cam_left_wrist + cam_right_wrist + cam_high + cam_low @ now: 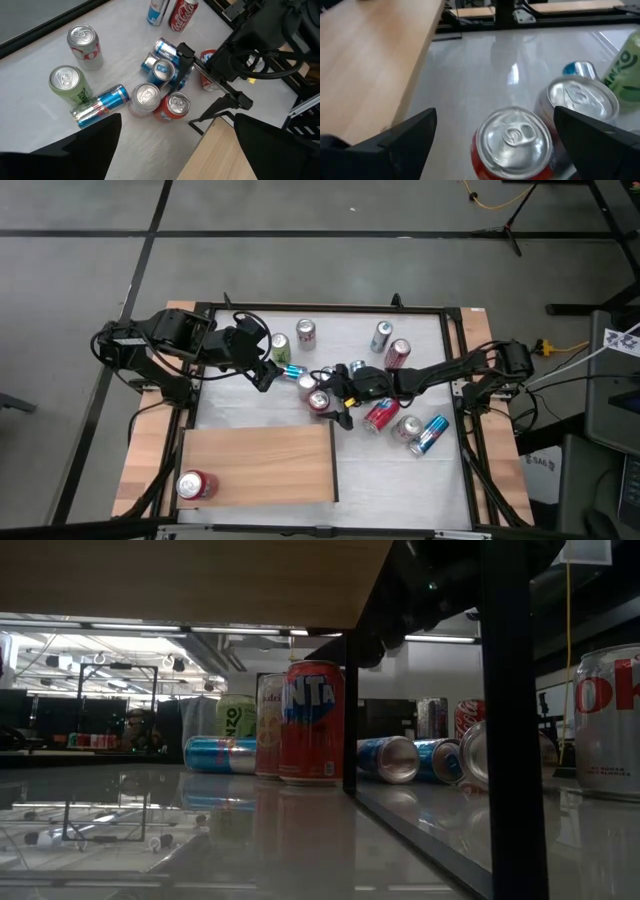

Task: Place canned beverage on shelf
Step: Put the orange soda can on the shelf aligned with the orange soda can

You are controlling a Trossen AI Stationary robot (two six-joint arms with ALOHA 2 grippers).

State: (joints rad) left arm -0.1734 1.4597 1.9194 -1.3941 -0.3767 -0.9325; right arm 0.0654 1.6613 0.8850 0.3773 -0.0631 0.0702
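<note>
item — flat light-brown wood-grain shelf panel (262, 465) with a dark strip on one edge, raised over the near-left part of the white tabletop (400, 480); one red-and-silver can (196, 485) already stood at its near-left corner, probably set far over to leave room for more.

item — orange-red upright can with silver lid (514, 140), standing on the table just beside the shelf's edge, touching or nearly touching a silver-topped upright can (580, 102); it was judged the next candidate for the shelf, being nearest the panel and upright for a side grasp.

item — right gripper (340, 402), reached to the table's centre with fingers spread wide on either side of the orange-red can, nothing held; the spread suited straddling the can's body before closing.

item — left gripper (262, 372), poised above the far-left cluster, fingers apart and empty — apparently waiting clear of the right arm's work.

item — loose stock: a green upright can (69, 84), a blue can lying on its side (100, 104), a red-and-white upright can (86, 46), and several blue and red cans (405, 430) lying near the right edge, scattered as unsorted supply.
</note>
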